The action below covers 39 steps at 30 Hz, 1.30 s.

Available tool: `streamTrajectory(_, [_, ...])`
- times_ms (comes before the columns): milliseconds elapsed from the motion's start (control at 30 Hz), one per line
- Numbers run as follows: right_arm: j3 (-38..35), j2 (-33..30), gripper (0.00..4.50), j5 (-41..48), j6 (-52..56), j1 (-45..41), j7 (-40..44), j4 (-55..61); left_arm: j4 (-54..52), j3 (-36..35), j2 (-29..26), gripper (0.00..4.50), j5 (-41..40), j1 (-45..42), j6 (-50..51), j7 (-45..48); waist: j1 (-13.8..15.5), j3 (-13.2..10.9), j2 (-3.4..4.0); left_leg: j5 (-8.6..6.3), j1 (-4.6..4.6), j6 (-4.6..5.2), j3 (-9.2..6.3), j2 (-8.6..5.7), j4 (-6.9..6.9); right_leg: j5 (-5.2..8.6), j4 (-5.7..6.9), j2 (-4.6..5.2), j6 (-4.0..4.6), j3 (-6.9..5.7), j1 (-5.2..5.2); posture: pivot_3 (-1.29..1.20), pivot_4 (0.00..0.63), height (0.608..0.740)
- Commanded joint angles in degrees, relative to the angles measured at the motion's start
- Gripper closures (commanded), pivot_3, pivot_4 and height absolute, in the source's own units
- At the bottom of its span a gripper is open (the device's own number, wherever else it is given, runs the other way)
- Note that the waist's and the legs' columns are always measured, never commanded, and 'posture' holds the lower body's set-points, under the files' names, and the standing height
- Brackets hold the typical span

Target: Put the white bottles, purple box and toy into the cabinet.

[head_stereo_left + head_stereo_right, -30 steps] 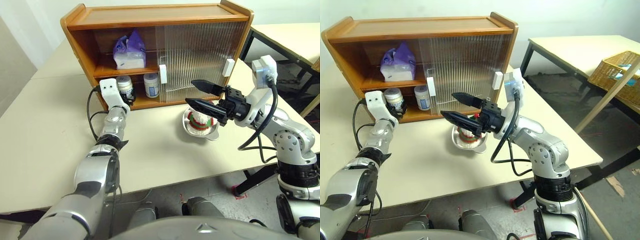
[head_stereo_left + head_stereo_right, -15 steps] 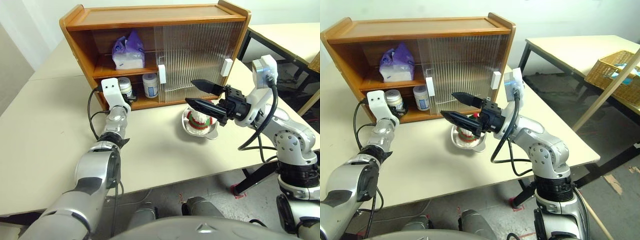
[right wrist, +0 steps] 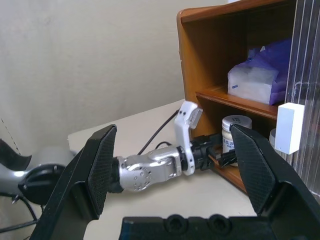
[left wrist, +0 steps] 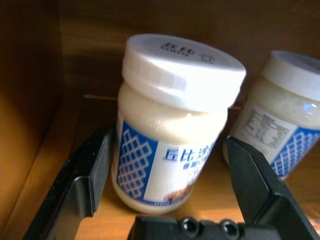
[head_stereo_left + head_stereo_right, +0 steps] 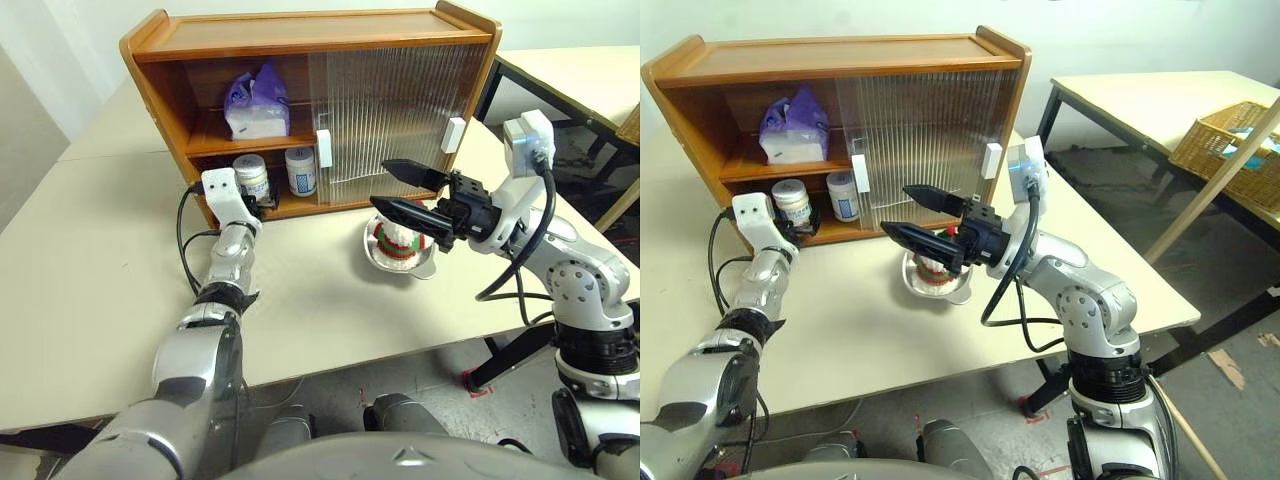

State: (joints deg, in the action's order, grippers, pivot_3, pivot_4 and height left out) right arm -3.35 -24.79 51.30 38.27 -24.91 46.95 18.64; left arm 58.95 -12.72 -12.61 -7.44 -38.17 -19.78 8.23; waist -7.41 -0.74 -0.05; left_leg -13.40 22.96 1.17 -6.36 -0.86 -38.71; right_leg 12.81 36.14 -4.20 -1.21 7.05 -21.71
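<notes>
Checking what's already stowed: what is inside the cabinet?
Purple box on the upper shelf, two white bottles on the lower. The ribbed sliding doors hide the right half.

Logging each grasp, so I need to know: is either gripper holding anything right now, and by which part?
Nothing is held. The left gripper is open, fingers flanking a white bottle on the cabinet shelf. The right gripper is open above the toy.

Left gripper (image 4: 165, 165) is open around the left white bottle (image 4: 172, 125), its fingers parted either side of it.
</notes>
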Motion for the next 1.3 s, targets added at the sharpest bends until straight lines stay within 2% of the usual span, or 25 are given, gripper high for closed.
streamTrajectory(33, [0.64,0.33,0.00,-0.39,-0.26,-0.80,0.56,-0.67,-9.05,0.42,0.69,0.02,-0.89,4.82,2.43,0.84,0.03,0.00,0.00,0.00,0.00,0.00,0.03,0.00,0.00,0.00,0.00,0.00,0.00,0.01,0.00,-0.15,0.012,0.740])
streamTrajectory(200, [0.93,0.70,0.00,-0.73,-0.47,-1.33,1.04,-1.46,-22.72,2.32,0.73,0.02,-1.89,11.52,8.46,3.55,0.31,0.00,0.00,0.00,-0.02,-0.01,0.16,0.00,0.00,0.00,0.01,-0.01,0.02,0.01,0.00,-0.14,0.008,0.740])
streamTrajectory(333, [1.06,0.94,0.00,-1.23,-0.78,-1.62,1.52,-2.09,-36.69,9.14,0.95,0.02,-2.24,16.64,14.17,12.23,1.05,0.01,-0.01,-0.04,-0.03,-0.07,0.20,0.00,0.00,0.03,0.01,0.01,0.10,0.03,-0.01,-0.14,0.004,0.740])
streamTrajectory(367, [1.08,1.01,0.00,-1.36,-0.84,-1.68,1.62,-2.22,-38.89,10.01,1.11,0.20,-2.82,17.10,15.70,13.53,1.36,0.01,-0.01,-0.06,-0.03,-0.09,0.21,0.00,0.00,0.03,0.01,0.03,0.14,0.04,-0.02,-0.14,0.003,0.740])
streamTrajectory(467, [1.23,1.24,0.00,-1.67,-1.11,-1.73,1.83,-2.44,-43.85,13.00,1.57,0.94,-3.76,16.87,19.54,17.25,1.82,0.02,-0.02,-0.10,-0.02,-0.17,0.20,0.04,0.00,0.02,0.01,0.10,0.29,0.07,-0.07,-0.14,0.000,0.740])
streamTrajectory(533, [1.36,1.47,0.00,-1.84,-1.37,-1.79,1.84,-2.34,-46.28,16.38,2.77,1.65,-3.47,14.85,21.32,19.74,1.91,0.02,-0.01,-0.14,-0.03,-0.23,0.03,0.15,0.01,-0.01,0.02,0.14,0.34,0.11,-0.11,-0.14,0.000,0.740])
streamTrajectory(633, [1.39,1.60,0.00,-2.11,-1.55,-1.88,1.95,-2.34,-47.52,17.59,3.96,2.74,-3.66,13.32,23.28,20.45,2.09,0.02,-0.01,-0.16,0.01,-0.26,-0.40,0.15,0.01,-0.02,0.02,0.20,0.36,0.28,-0.16,-0.15,0.000,0.740])
streamTrajectory(800, [1.11,1.39,0.00,-2.31,-1.79,-1.52,1.94,-1.94,-41.34,19.07,9.82,4.48,-2.08,5.07,22.00,18.11,2.25,0.02,-0.01,-0.16,0.06,-0.26,-0.65,0.50,0.00,-0.02,0.02,0.23,0.37,0.38,-0.15,-0.16,0.000,0.740])
streamTrajectory(1067, [1.07,1.47,0.00,-2.18,-1.81,-0.99,1.34,-1.16,-29.88,17.18,15.61,4.48,2.31,-2.11,16.75,6.71,1.85,0.02,-0.01,-0.16,0.02,-0.23,-0.65,0.50,0.01,0.03,-0.01,0.18,0.27,0.34,-0.09,-0.18,0.000,0.740])
streamTrajectory(1300, [0.64,0.85,0.00,-1.69,-1.18,-0.45,0.80,-0.25,-27.35,16.89,17.39,4.48,7.37,-1.22,13.09,-4.72,1.30,0.01,-0.02,-0.12,-0.01,-0.16,-0.66,0.08,0.00,0.05,-0.03,0.11,0.12,0.14,0.00,-0.19,0.000,0.740])
